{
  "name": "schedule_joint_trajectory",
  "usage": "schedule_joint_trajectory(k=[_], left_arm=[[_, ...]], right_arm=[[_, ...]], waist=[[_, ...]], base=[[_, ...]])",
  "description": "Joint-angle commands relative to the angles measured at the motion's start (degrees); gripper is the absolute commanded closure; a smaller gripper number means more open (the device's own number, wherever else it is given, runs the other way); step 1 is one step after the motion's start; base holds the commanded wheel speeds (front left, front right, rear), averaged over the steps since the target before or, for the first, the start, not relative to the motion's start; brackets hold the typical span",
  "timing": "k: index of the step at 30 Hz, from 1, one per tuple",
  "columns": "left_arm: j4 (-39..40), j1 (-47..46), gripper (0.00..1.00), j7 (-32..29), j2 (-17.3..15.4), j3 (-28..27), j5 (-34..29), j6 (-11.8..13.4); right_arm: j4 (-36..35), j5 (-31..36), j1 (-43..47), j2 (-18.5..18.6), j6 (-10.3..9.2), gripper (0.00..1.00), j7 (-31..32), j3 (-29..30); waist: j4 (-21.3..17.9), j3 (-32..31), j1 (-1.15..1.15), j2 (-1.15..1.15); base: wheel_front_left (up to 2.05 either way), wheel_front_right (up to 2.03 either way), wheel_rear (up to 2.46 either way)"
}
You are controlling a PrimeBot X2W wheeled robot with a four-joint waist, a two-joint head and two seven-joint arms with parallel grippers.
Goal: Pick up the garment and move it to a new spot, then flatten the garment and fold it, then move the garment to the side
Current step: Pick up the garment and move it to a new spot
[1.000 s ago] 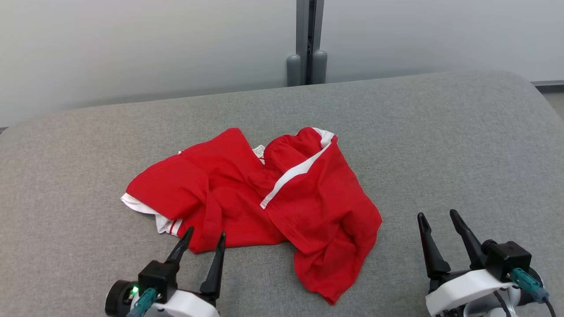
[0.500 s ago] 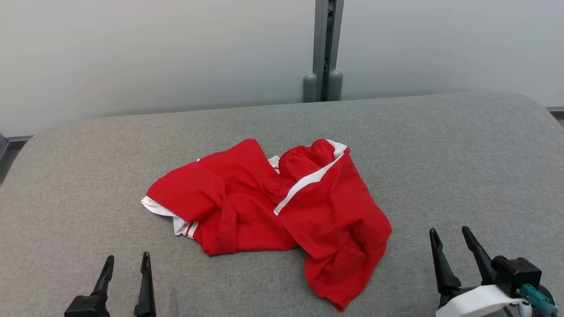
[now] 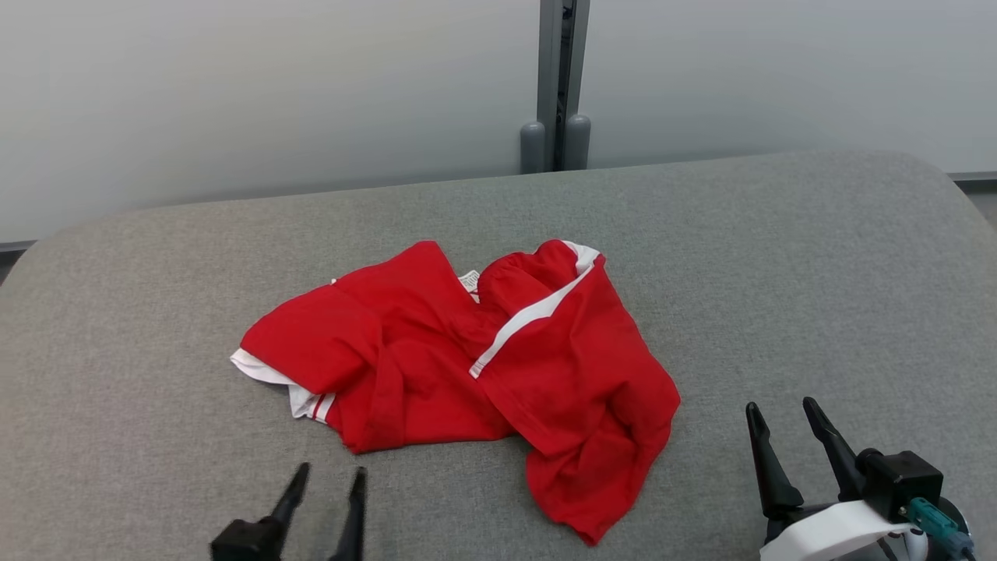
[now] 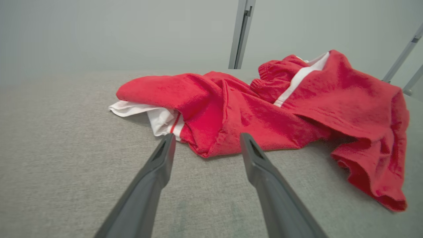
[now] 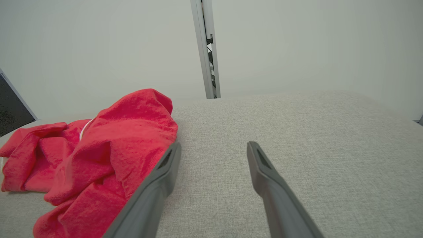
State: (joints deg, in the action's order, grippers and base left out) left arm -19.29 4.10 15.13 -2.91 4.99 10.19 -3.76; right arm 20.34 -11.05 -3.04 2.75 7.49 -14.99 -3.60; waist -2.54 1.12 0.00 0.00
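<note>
Crumpled red cloth garment with white trim lies centre of the grey fabric pad, ungripped. My left gripper and right gripper stand spread at its front edge. I judge all 3 steps outstanding.

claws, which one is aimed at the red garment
The left claw: its open fingers point at the near edge of the crumpled red cloth garment with white trim. The right claw points past it at the bare grey fabric surface.
</note>
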Motion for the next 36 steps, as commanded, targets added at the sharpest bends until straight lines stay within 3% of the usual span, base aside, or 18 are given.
schedule_joint_trajectory(k=[1, 6, 10, 11, 17, 22, 24, 30, 32, 33, 34, 36], left_arm=[[-1.39, -1.77, 0.00, 0.03, -0.15, 2.84, 1.19, -1.21], [-4.36, -6.91, 0.00, 0.03, -0.13, 11.27, 3.64, -2.79], [-5.33, -10.55, 0.00, 0.03, -0.18, 13.04, 3.33, -1.89], [-5.93, -12.64, 0.00, 0.03, -0.15, 12.65, 2.09, -0.14], [-6.30, -17.15, 0.00, 0.03, -0.18, 7.61, -0.94, 4.20], [-7.61, -19.57, 0.00, 0.03, -1.09, 2.02, -2.79, 6.59], [-9.83, -20.57, 0.00, 0.03, -1.32, 1.20, -3.15, 6.24], [-24.05, -25.89, 0.00, -0.53, -1.16, 1.94, -1.91, 2.14], [-29.86, -28.07, 0.35, -2.67, -1.11, 2.15, -1.53, 1.50], [-32.21, -29.01, 0.83, -3.45, -1.08, 2.47, -1.57, 1.27], [-34.63, -29.98, 1.00, -4.91, -1.09, 2.71, -1.49, 0.98], [-38.42, -31.53, 1.00, -6.82, -0.97, 3.27, -1.03, 0.15]], right_arm=[[-0.08, -0.05, -0.68, 0.30, 0.01, 0.00, -0.29, -0.22], [-0.02, -0.08, -2.20, 0.30, 0.01, 0.00, -0.29, -1.22], [0.13, 0.06, -3.24, 0.30, 0.01, 0.00, -0.29, -1.37], [0.02, 0.12, -3.91, 0.30, 0.01, 0.00, -0.29, -1.21], [-0.13, 0.11, -4.83, 0.30, 0.01, 0.00, -0.29, -0.85], [-0.22, -0.59, -5.48, 0.30, 0.01, 0.00, -0.29, -1.22], [0.07, -0.85, -5.85, 0.28, 0.01, 0.00, -0.29, -1.55], [0.69, -1.42, -7.24, 0.30, 0.01, 0.00, -0.29, -2.66], [1.01, -1.63, -7.44, 0.29, 0.01, 0.00, -0.29, -3.03], [1.24, -1.70, -7.62, 0.31, 0.01, 0.00, -0.29, -3.21], [1.36, -1.79, -7.82, 0.30, 0.01, 0.00, -0.29, -3.34], [1.71, -2.24, -7.78, 0.30, 0.01, 0.00, -0.29, -3.46]], waist=[[-0.93, 1.27, 0.00, 0.00], [-2.79, 4.55, 0.00, 0.00], [-4.00, 6.39, 0.00, 0.00], [-4.70, 7.54, 0.00, 0.00], [-5.72, 9.74, 0.00, 0.00], [-6.12, 11.05, 0.00, 0.00], [-6.15, 11.52, 0.00, 0.00], [-6.31, 12.75, 0.00, 0.00], [-6.37, 12.84, 0.00, 0.00], [-6.43, 12.85, 0.00, 0.00], [-6.47, 12.77, 0.00, 0.00], [-6.42, 12.29, 0.00, 0.00]], base=[[0.00, 0.00, 0.00], [0.00, 0.00, 0.00], [0.00, 0.00, 0.00], [0.00, 0.00, 0.00], [0.00, 0.00, 0.00], [0.00, 0.00, 0.00], [0.00, 0.00, 0.00], [0.00, 0.00, 0.00], [0.00, 0.00, 0.00], [0.00, 0.00, 0.00], [0.00, 0.00, 0.00], [0.00, 0.00, 0.00]])
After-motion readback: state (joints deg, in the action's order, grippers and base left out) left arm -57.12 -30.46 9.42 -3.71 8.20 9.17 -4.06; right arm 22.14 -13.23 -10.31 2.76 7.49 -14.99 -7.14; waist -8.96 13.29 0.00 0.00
